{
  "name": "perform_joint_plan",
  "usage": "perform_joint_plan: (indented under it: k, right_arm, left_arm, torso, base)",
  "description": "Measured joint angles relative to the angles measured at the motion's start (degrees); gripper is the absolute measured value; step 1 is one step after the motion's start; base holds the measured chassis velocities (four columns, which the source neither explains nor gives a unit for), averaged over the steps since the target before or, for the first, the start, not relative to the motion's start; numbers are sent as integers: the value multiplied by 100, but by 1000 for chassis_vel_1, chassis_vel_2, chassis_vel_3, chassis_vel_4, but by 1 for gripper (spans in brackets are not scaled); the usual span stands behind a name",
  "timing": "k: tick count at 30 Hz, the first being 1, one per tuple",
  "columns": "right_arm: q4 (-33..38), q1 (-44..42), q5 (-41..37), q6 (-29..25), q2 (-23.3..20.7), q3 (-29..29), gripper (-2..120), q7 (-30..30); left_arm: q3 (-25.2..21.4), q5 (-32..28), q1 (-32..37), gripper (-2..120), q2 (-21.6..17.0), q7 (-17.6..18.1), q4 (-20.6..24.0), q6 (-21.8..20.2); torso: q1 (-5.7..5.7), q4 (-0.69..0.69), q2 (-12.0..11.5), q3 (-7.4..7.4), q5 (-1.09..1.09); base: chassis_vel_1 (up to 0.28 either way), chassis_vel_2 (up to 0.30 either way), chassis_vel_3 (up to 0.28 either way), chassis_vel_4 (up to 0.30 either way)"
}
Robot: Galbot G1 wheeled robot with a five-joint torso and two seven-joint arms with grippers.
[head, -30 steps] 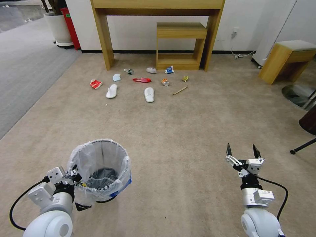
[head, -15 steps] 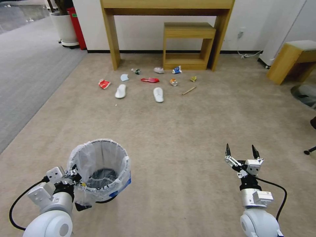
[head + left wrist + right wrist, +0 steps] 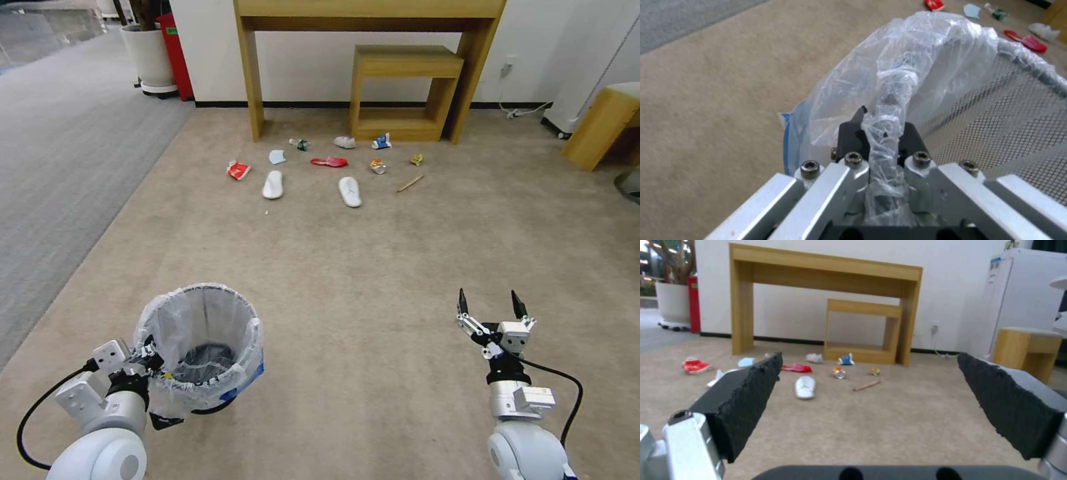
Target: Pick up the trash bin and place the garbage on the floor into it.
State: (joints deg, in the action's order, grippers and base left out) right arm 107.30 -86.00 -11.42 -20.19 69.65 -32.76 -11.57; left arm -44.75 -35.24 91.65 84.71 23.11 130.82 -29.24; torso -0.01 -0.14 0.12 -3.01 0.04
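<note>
Between left fingers (image 3: 880, 133), trash bin (image 3: 200, 347) upright.

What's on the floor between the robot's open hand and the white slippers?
Nothing: in the head view only bare floor lies between the open right gripper and the slippers.

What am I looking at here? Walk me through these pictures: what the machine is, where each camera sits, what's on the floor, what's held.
It is a wheeled robot with two arms, each ending in a pincer. The wide picture comes from a camera on its head, looking down; the other two come from cameras on its wrists. The left pincer is shut on the bag-covered rim of a small mesh bin. The right pincer is open and holds nothing. Ahead on the tan carpet, near a wooden table, lies the litter: two white slippers, red wrappers, a stick and other small bits.
</note>
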Motion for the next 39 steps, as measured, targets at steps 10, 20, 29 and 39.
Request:
perform_joint_plan:
  k: [10,20,29,39]
  right_arm:
    - [-70,38,-71,-173,14,33,100,91]
    - [-131,91,-103,-327,-45,4,100,136]
    - [-129,89,-91,-221,-71,-12,100,147]
    - [-145,91,-75,-198,-86,-33,100,227]
  left_arm:
    - [-39,2,-29,4,-6,-5,-43,31]
    - [-17,4,-90,4,0,-11,-121,35]
    - [-19,17,-111,4,0,-11,-137,38]
    - [-20,33,-128,4,3,-11,-137,47]
  torso:
    - [0,0,-1,0,-3]
    - [0,-2,0,0,2]
    - [0,0,0,0,0]
    - [0,0,0,0,0]
  base:
    - [207,205,-209,-204]
    - [-8,-3,-4,1]
    - [0,0,0,0]
    - [0,0,0,0]
